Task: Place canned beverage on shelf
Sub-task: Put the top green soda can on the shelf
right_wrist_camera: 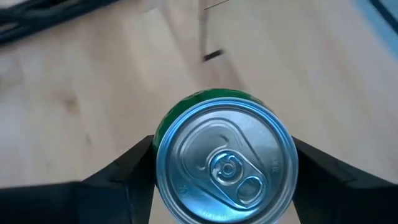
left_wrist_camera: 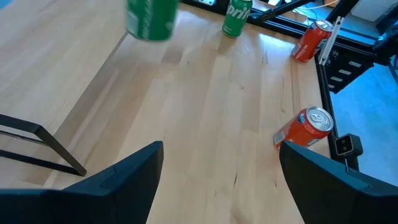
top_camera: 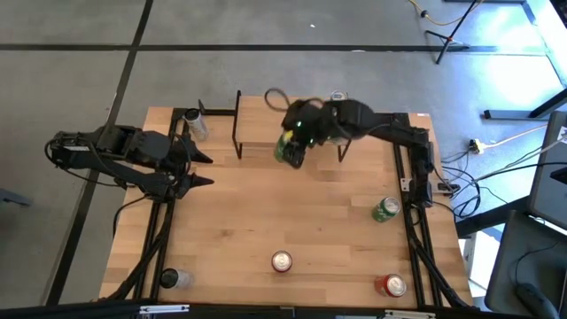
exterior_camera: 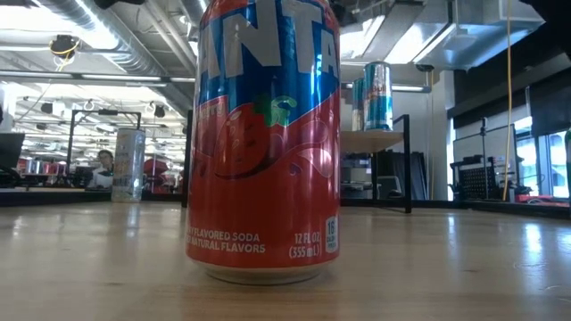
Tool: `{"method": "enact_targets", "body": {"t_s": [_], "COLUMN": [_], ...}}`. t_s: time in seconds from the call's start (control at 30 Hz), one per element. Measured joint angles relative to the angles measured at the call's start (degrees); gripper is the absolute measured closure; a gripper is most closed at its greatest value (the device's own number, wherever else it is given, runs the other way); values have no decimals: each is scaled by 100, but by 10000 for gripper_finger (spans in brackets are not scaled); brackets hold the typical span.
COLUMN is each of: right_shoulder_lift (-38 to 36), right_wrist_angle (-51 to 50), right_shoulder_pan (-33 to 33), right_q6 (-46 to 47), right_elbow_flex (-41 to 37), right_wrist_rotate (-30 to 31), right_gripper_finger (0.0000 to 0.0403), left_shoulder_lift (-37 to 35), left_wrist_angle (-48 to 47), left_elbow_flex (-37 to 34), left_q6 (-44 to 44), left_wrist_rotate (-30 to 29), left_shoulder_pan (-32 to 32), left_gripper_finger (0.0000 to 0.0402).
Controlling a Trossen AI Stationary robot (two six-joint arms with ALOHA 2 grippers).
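My right gripper (top_camera: 293, 151) is shut on a green can (top_camera: 289, 149) at the near edge of the shelf (top_camera: 261, 120), a low rack with a light wood top and black legs at the table's far middle. The right wrist view looks down on the can's silver top (right_wrist_camera: 227, 162). A blue can (exterior_camera: 375, 94) stands on the shelf's right end. My left gripper (top_camera: 202, 168) is open and empty, left of the shelf. It also shows in the left wrist view (left_wrist_camera: 221, 180), where the green can (left_wrist_camera: 151, 18) is blurred. My right gripper pinches the green can's side wall (right_wrist_camera: 163, 146) between its two fingers, one on each opposite side just below the rim. The fingers (right_wrist_camera: 130, 171) come from above, pointing down. The can stays upright and, in the left wrist view, seems clear of the table.
A silver can (top_camera: 195, 124) stands left of the shelf. A green Sprite can (top_camera: 384, 210) stands at the right. A red Fanta can (top_camera: 282, 261), another red can (top_camera: 392, 285) and a dark can (top_camera: 168, 279) stand near the front edge.
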Motion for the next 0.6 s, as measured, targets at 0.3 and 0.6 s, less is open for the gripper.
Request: {"method": "enact_targets", "body": {"t_s": [0.3,0.6], "right_shoulder_lift": [33,145], "right_wrist_angle": [-405,-593], "right_shoulder_pan": [-841,-1522], "right_q6": [419,358], "right_elbow_flex": [231,218], "right_wrist_rotate": [283,494], "right_gripper_finger": [143,143], "left_shoulder_lift": [9,9], "left_wrist_angle": [2,4], "left_elbow_flex": [0,0], "left_q6": [-136,-271], "left_wrist_rotate": [-92,-175], "left_shoulder_pan": [1,1], "left_gripper_finger": [93,93]}}
